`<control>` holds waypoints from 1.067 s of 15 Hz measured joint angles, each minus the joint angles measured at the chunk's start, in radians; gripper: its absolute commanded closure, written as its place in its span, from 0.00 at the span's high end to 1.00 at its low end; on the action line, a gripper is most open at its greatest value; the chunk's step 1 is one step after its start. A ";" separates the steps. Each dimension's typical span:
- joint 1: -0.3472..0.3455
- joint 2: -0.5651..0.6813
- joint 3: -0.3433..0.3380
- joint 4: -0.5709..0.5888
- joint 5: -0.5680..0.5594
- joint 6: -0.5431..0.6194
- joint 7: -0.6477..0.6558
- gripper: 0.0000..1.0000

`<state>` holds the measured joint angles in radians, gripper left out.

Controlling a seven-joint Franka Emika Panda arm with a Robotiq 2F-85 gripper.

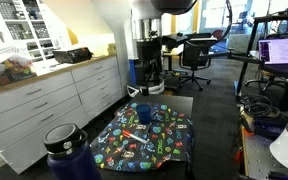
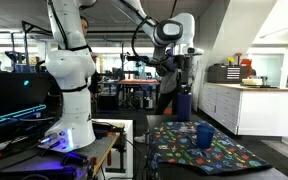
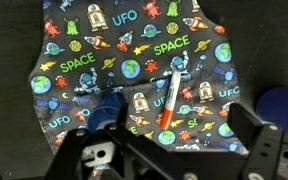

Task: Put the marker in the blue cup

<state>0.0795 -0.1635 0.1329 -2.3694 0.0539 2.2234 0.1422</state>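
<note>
White drawers (image 1: 44, 105) flank the space-print cloth (image 3: 84, 40), on which the marker (image 3: 169, 100) lies flat near the blue cup (image 3: 109, 108), and we see the gripper (image 3: 169, 150) hanging above them, fingers spread wide and empty, while a navy bottle (image 1: 69, 152) stands at the cloth's edge.

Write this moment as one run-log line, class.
gripper: open, above cloth | marker: lying on cloth, not held | blue cup: upright, apart from marker | placement: not yet done
</note>
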 measured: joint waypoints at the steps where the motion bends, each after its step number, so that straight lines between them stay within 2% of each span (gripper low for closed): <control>1: 0.003 0.012 0.011 0.008 -0.001 0.006 0.029 1.00; 8: 0.030 0.104 0.047 0.057 -0.032 0.060 0.210 1.00; 16: 0.039 0.130 0.046 0.074 -0.039 0.063 0.228 1.00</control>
<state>0.1181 -0.0331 0.1794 -2.2952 0.0147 2.2866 0.3701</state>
